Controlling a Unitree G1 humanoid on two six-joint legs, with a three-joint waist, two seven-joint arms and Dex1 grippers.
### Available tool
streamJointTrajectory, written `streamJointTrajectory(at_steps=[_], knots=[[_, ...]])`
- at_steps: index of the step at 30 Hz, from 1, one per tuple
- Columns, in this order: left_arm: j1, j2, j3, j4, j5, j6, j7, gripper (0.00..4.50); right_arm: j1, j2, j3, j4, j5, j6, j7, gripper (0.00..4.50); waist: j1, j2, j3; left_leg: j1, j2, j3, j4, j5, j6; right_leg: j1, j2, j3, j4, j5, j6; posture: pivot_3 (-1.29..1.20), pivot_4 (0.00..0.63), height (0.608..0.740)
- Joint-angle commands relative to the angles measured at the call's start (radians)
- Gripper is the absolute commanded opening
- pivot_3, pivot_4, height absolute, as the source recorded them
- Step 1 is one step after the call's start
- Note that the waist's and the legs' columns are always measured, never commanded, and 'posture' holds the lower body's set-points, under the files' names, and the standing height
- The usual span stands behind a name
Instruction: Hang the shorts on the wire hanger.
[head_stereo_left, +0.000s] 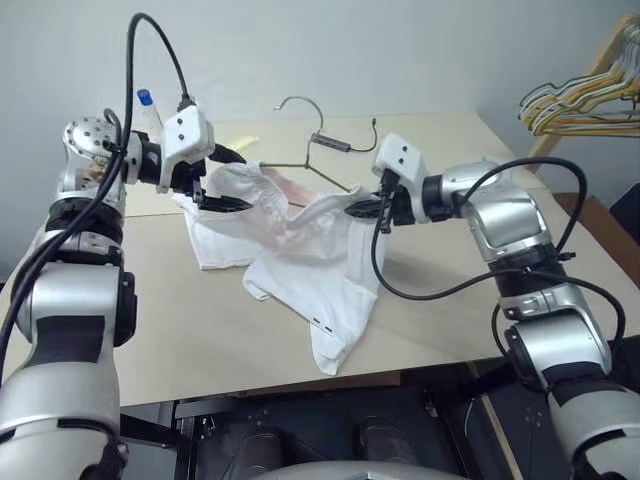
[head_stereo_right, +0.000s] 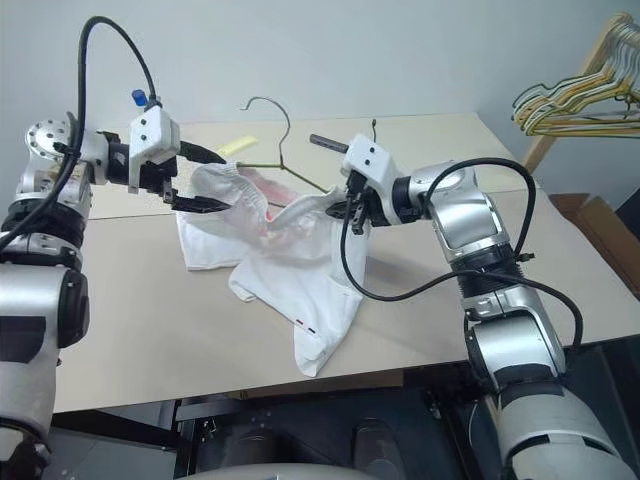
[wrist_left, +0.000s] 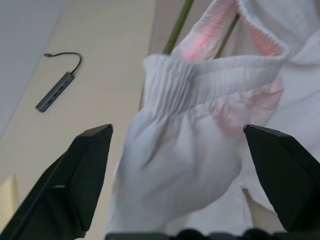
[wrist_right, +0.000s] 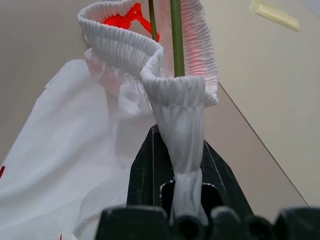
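The white shorts (head_stereo_left: 300, 270) hang bunched above the table, their gathered waistband (wrist_right: 125, 47) lifted. The wire hanger (head_stereo_left: 318, 168) is held up off the table, hook (head_stereo_left: 298, 100) upward, and its thin wire (wrist_right: 176, 40) runs through the raised waistband opening. My right gripper (head_stereo_left: 360, 208) is shut on a fold of the waistband, which is pinched between its fingers (wrist_right: 150, 165). My left gripper (head_stereo_left: 235, 180) stands open at the shorts' left end. A puff of cloth (wrist_left: 175, 165) sits between its spread fingers (wrist_left: 85, 165) without being clamped.
A grey USB hub (head_stereo_left: 330, 143) with its cable lies beyond the hanger. A yellow slip (head_stereo_left: 240, 142) and a blue-capped bottle (head_stereo_left: 147, 105) stand at the back left. A bunch of coloured hangers (head_stereo_left: 580, 105) hangs on a wooden rack at the right. The table's front edge (head_stereo_left: 300, 385) is close.
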Motion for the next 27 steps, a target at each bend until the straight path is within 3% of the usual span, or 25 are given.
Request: streamJointTrajectory(at_steps=[1, 4, 7, 11, 18, 21, 27], knots=[[-0.056, 0.011, 0.089, 0.008, -0.053, 0.021, 0.124, 4.46, 0.031, -0.033, -0.065, -0.087, 0.011, 0.085, -0.068, 0.0, 0.0, 0.0, 0.0, 0.0, 0.0, 0.0, 0.0, 0.0, 0.0, 0.0, 0.0, 0.0, 0.0, 0.0, 0.0, -0.03, 0.0, 0.74], [-0.054, 0.007, 0.155, -0.013, -0.105, 0.043, 0.149, 4.46, 0.088, -0.055, -0.136, -0.178, 0.037, 0.223, -0.141, 0.0, 0.002, 0.0, 0.0, -0.001, 0.0, 0.0, 0.0, 0.0, 0.0, 0.0, 0.0, -0.001, 0.0, 0.0, 0.0, -0.04, 0.0, 0.74], [-0.011, -0.005, 0.198, -0.081, -0.177, 0.091, 0.053, 4.46, 0.129, -0.056, -0.216, -0.256, 0.03, 0.38, -0.271, 0.0, -0.001, 0.0, 0.0, -0.001, 0.0, 0.0, 0.0, 0.0, -0.001, 0.0, -0.001, -0.001, 0.0, 0.0, 0.0, -0.07, 0.0, 0.74], [0.135, -0.045, 0.229, -0.297, -0.303, 0.214, -0.069, 4.46, 0.175, -0.069, -0.299, -0.331, 0.015, 0.591, -0.411, 0.0, -0.01, 0.001, -0.001, 0.0, 0.0, 0.0, 0.0, 0.001, -0.001, 0.0, -0.001, 0.0, 0.0, 0.0, 0.0, -0.11, 0.0, 0.74], [0.398, -0.17, 0.208, -0.752, -0.464, 0.495, 0.003, 4.46, 0.178, -0.075, -0.579, -0.333, -0.013, 0.875, -0.623, 0.0, -0.039, 0.001, -0.001, 0.0, 0.0, -0.001, 0.001, 0.0, -0.001, 0.0, -0.001, 0.002, 0.0, 0.001, 0.001, -0.16, 0.0, 0.74], [0.463, -0.217, 0.174, -0.861, -0.468, 0.534, 0.049, 4.46, 0.183, -0.073, -0.687, -0.339, -0.053, 0.932, -0.72, 0.0, -0.052, 0.001, -0.001, 0.001, -0.001, -0.003, 0.001, 0.0, 0.0, 0.002, -0.002, 0.002, -0.001, 0.001, 0.001, -0.18, 0.0, 0.74], [0.494, -0.26, 0.186, -0.97, -0.541, 0.604, 0.109, 4.46, 0.149, -0.082, -0.782, -0.313, -0.164, 0.929, -0.929, 0.0, -0.101, 0.003, -0.001, 0.005, -0.001, -0.006, 0.0, -0.003, 0.006, 0.003, -0.001, 0.006, -0.003, 0.001, 0.001, -0.21, 0.0, 0.74]])
